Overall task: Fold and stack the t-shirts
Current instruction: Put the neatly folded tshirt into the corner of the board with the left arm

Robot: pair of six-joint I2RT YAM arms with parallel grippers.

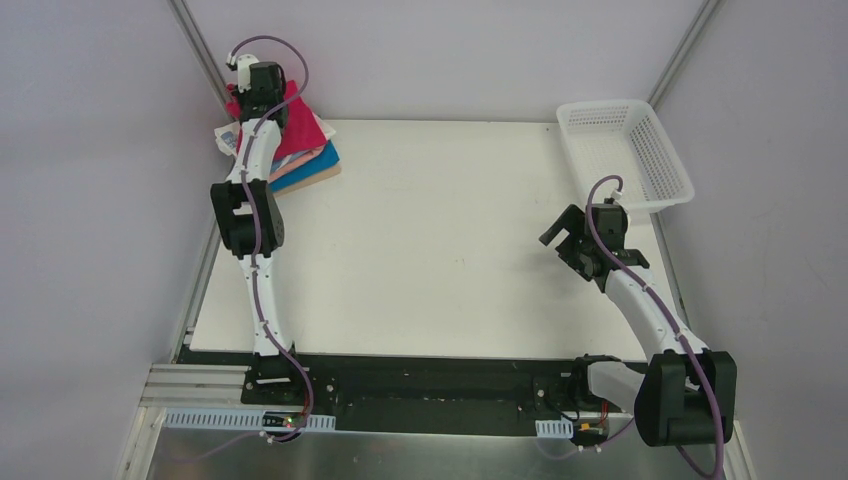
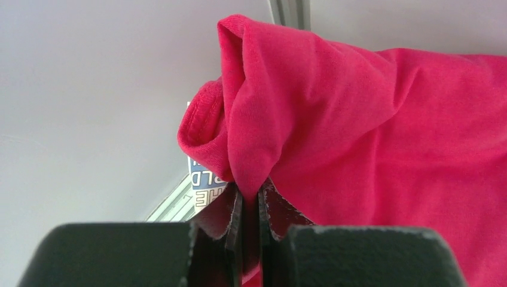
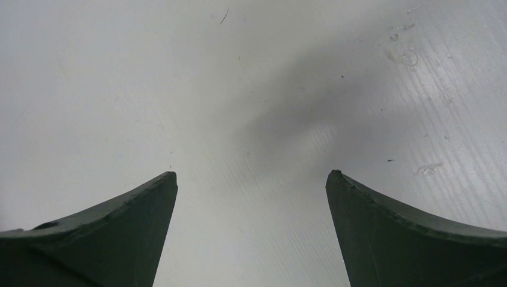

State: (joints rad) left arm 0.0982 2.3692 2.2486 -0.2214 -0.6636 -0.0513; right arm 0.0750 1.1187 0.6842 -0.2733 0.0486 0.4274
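A stack of folded t-shirts sits at the table's far left corner: a crimson-pink shirt (image 1: pixel 300 130) on top, with salmon, blue (image 1: pixel 318 160) and tan layers below. My left gripper (image 1: pixel 243 100) is over the stack's far left edge, shut on a bunched fold of the crimson-pink shirt (image 2: pixel 359 131), which fills the left wrist view; its jaws (image 2: pixel 250 194) pinch the cloth. A white shirt with blue print (image 2: pixel 203 182) peeks out underneath. My right gripper (image 1: pixel 565 238) is open and empty above the bare table at the right; its fingertips (image 3: pixel 167 179) stand wide apart.
A white plastic mesh basket (image 1: pixel 660 165) stands at the table's far right corner. Grey walls and metal frame posts (image 1: pixel 205 60) close in the back and sides. The white table top (image 1: pixel 450 230) lies between the two arms.
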